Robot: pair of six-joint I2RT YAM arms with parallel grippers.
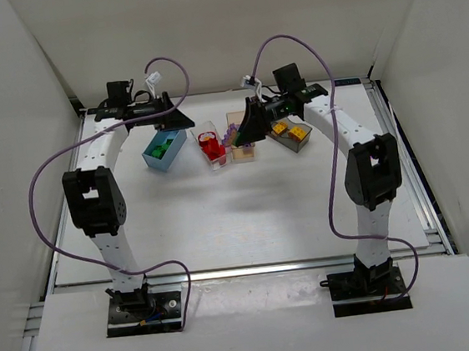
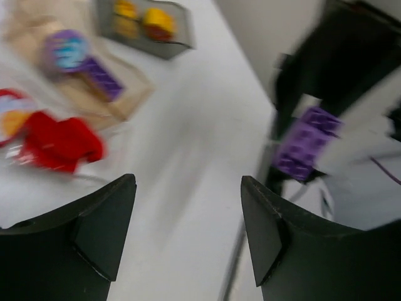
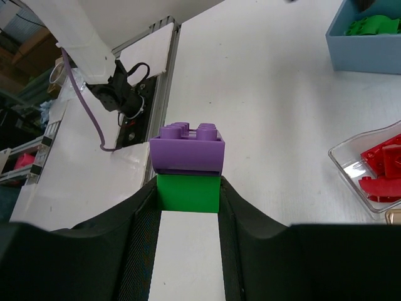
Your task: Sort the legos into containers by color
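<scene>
Fingers of right gripper: clamped on the flat sides of a small green plastic brick, a purple studded brick pressed on top; stack held aloft beside the translucent peach-orange bin. Left gripper: fingers apart, empty, near the opaque light-blue bin. Handling, judged: light, rigid, glossy, apt to slip; side walls give best purchase; the two colours need splitting. Brands, labels, legible writing: none made out.
</scene>
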